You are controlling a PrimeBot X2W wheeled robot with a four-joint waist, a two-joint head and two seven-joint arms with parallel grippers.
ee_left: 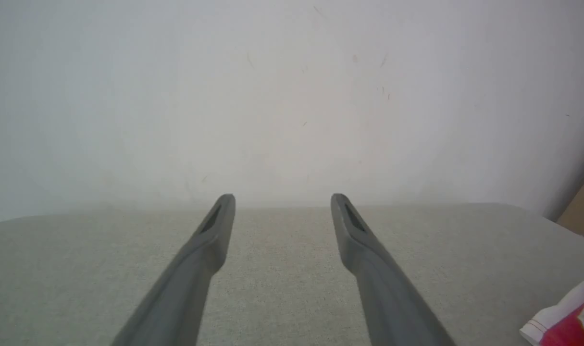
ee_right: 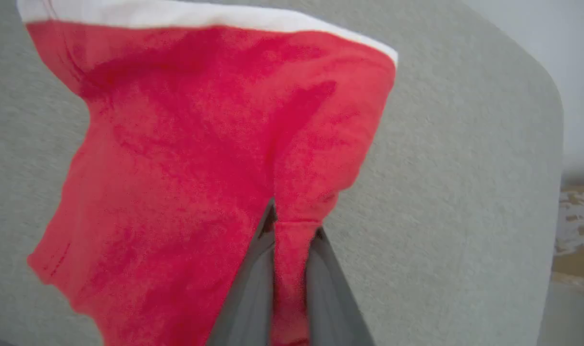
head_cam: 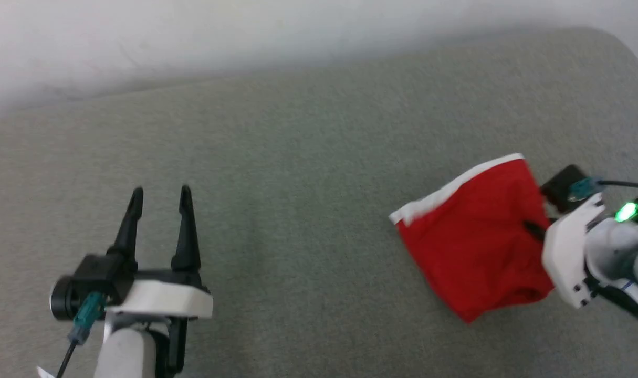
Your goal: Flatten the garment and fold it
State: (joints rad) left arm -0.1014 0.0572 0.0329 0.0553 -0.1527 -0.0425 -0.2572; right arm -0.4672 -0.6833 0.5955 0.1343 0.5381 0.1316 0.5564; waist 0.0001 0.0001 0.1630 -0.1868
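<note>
Right hand (ee_right: pixel 295 226) clamped on a pinch of the garment (head_cam: pixel 476 236) near the right edge of the table (head_cam: pixel 297 210), left hand (head_cam: pixel 161 194) apart, idle front-left; I'd have it grab the white band (head_cam: pixel 455 188) corner and pull taut before laying flat.

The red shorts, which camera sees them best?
The head view: nearly the whole garment shows there, white band included. The right wrist view is close but cuts it off, pinched in the right gripper. The left wrist view catches a corner.
</note>
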